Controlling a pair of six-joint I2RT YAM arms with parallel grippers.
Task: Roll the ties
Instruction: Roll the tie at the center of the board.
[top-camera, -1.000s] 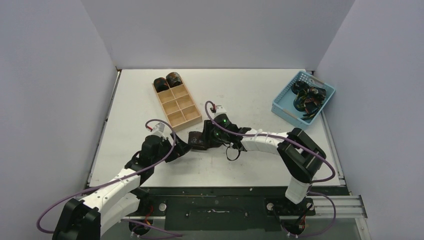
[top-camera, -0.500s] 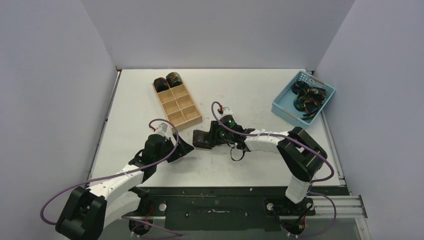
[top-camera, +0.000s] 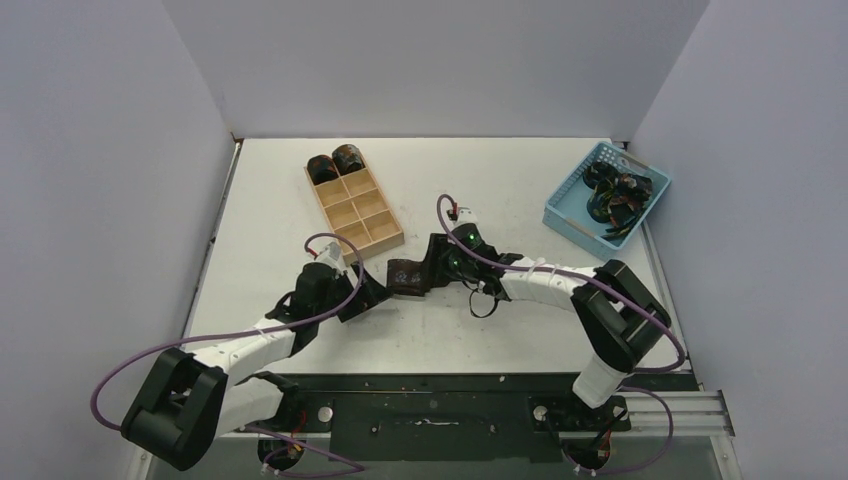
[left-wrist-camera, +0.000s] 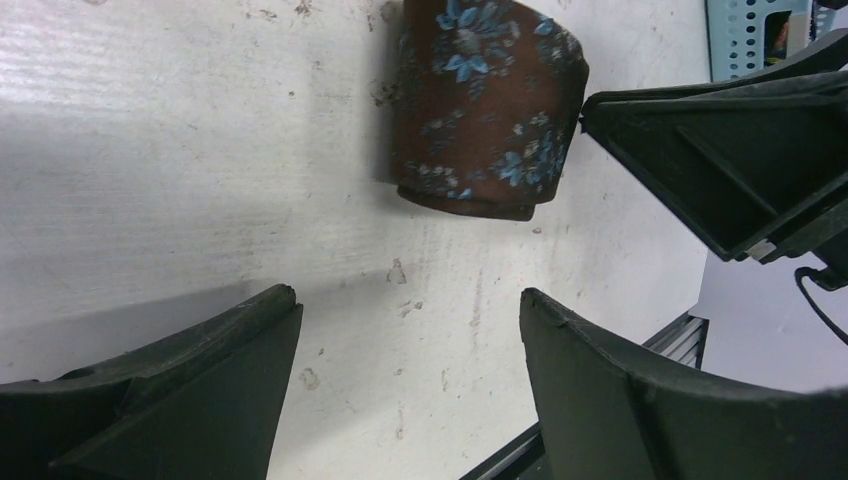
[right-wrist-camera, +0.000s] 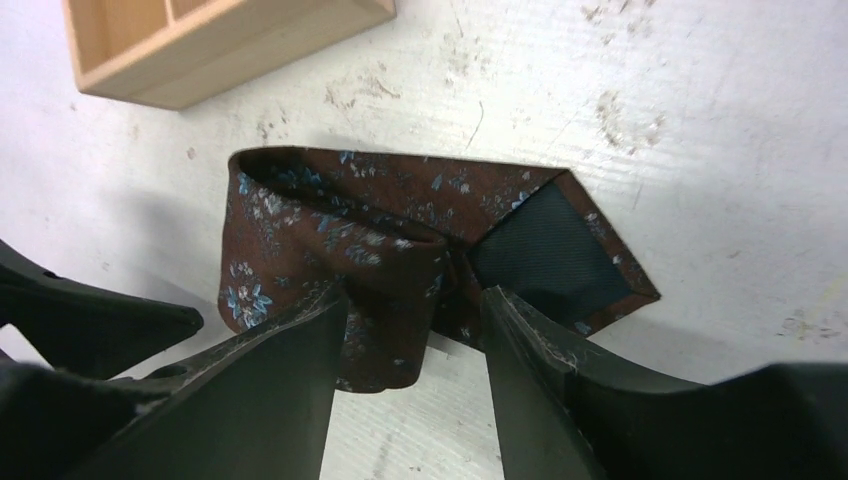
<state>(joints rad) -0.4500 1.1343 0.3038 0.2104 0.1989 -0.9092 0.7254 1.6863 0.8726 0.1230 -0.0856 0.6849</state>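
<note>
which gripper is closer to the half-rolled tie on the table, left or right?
Right. The right gripper straddles the tie, with its fingers against the fabric. The left gripper is open beside the tie, with a strip of table between them.

Boxed in at the tie (top-camera: 408, 276) by the right gripper (right-wrist-camera: 415, 300), part open over its right end, and by the left gripper (left-wrist-camera: 410, 300), spread wide just to its left with only bare table (left-wrist-camera: 150, 150) between its fingers. Narrow gap behind, up to the tray (top-camera: 385, 244) corner. Free to pass on the tie's near side. Wide open across the far middle, out to the basket (top-camera: 570, 185) at far right. Blocked low on the right by the right arm (top-camera: 540, 285) lying across.
</note>
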